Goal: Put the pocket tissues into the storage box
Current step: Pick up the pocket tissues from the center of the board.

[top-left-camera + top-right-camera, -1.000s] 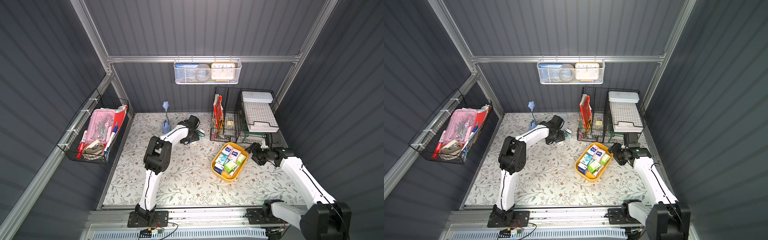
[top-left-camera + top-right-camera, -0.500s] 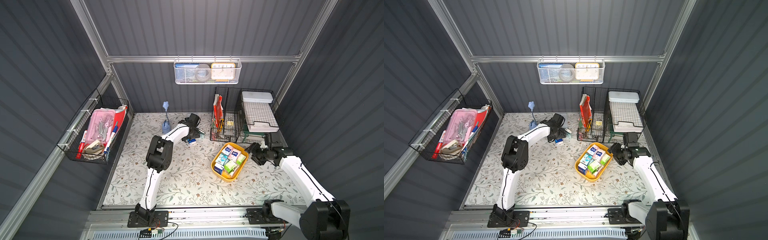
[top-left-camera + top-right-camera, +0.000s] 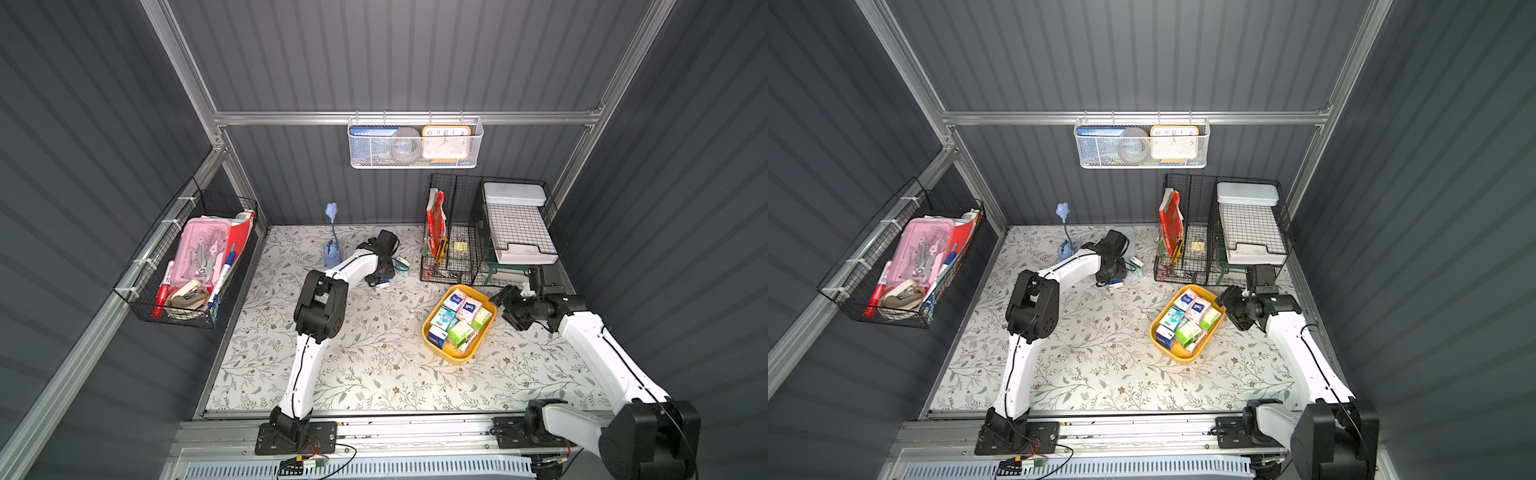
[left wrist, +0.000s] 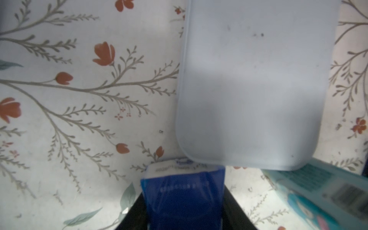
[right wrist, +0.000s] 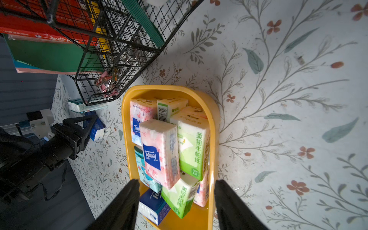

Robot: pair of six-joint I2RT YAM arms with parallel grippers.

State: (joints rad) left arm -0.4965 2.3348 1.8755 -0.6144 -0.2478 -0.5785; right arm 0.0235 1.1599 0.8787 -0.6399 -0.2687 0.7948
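A floral table (image 3: 374,374) seen from above, with two white robot arms mounted at its near edge. The yellow box (image 3: 451,359) sits on the table's right side, its long axis slanting from near-left to far-right. It is already crowded with packets (image 3: 457,320) in pink, green, white and blue.

The left arm stretches far across to the back middle of the table. Its left gripper (image 3: 382,277) points down at a blue packet (image 4: 183,199) lying on the table. The dark jaws sit against the packet's two long sides, pinching it across its narrow width. The packet's long axis runs straight out from the wrist, and its far end is touching or tucked under a flat pale case (image 4: 253,89).

From this gripper the box lies to the right and nearer the bases, well apart, so the carry will probably be a diagonal sweep back.

A teal packet (image 3: 402,266) lies just beside the blue one, also nearer the left arm.

The right gripper (image 3: 505,309) hovers just beside the box's far-right end, jaws spread and empty. It is the nearer arm to the box.
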